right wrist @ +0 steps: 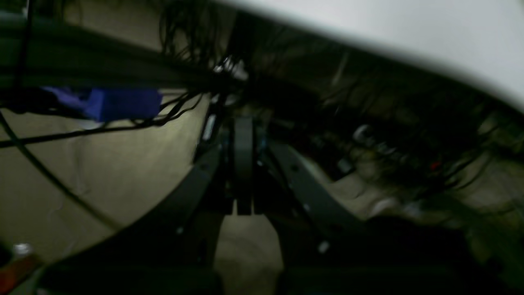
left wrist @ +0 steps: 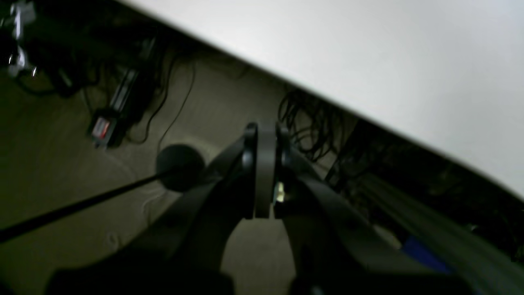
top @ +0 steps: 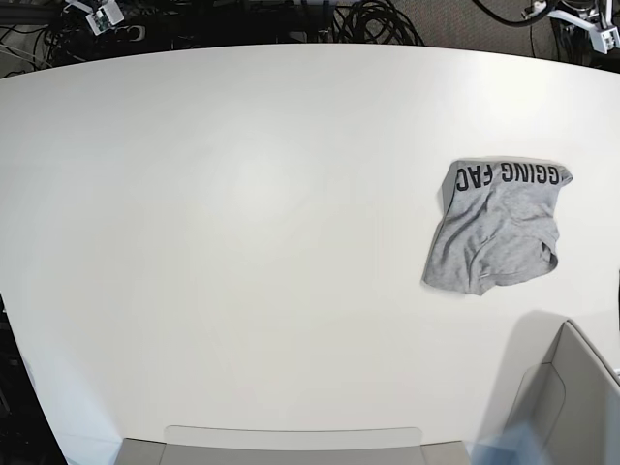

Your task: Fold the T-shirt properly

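The T-shirt (top: 494,228) lies in a small, crumpled, roughly folded heap on the right side of the white table (top: 242,242). It is heather grey, with black block lettering showing along its far edge. My left gripper (left wrist: 265,130) is shut and empty, hanging over the floor beside the table's edge (left wrist: 368,61). My right gripper (right wrist: 243,123) is also shut and empty, over the floor beside the table (right wrist: 409,28). Both grippers are far from the T-shirt. Both grippers can be partly made out at the top edge of the base view.
Bundles of black cables (left wrist: 311,119) and a black power box (left wrist: 104,131) lie on the beige floor off the table. A blue object (right wrist: 118,104) sits among cables. A grey box (top: 576,397) stands at the table's near right corner.
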Robot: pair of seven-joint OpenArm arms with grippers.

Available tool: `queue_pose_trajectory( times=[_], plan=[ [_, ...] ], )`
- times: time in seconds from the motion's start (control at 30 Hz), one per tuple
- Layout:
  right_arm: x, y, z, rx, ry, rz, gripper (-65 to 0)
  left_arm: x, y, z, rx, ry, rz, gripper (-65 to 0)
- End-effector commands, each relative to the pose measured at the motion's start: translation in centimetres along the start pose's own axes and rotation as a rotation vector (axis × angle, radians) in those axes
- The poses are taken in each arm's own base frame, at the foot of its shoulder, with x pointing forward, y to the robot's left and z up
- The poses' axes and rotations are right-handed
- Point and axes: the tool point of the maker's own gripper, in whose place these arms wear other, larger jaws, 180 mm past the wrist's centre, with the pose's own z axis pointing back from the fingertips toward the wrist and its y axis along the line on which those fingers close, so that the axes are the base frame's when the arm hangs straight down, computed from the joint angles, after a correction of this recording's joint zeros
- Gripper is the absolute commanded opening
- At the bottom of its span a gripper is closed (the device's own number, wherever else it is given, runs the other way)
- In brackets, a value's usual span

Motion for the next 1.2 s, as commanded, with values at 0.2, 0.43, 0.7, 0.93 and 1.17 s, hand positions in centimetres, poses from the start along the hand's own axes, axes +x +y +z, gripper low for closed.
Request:
queue_pose_trajectory(
  times=[0.2,0.43,0.7,0.93,1.17],
  plan=[
    [-8.1,3.2,-3.0,0.189,0.177,-0.114,-65.0,-8.9,0.9,-0.5,0.069,0.236,-0.049,-65.0],
    [-15.8,4.2,-8.0,0.193,0.316,-0.165,-65.0,-15.1,-2.7,-4.0,-0.025,0.402,-0.017,-65.0],
    [-21.1,2.2,-11.4,0.174,0.446,-0.251,-65.0,-21.4,-2.8,-7.4,0.016,0.579,-0.055,-65.0],
    [-22.3,1.4,-13.7,0.192,0.558,-0.245,-65.0,-26.0,-4.8,-10.3,-0.004,0.661,-0.124,-65.0],
    [-21.3,-1.3,-15.9,0.113,0.608,-0.189,-65.0,-30.0,-6.3,-12.8,-0.035,0.651,-0.232,-65.0]
  ],
)
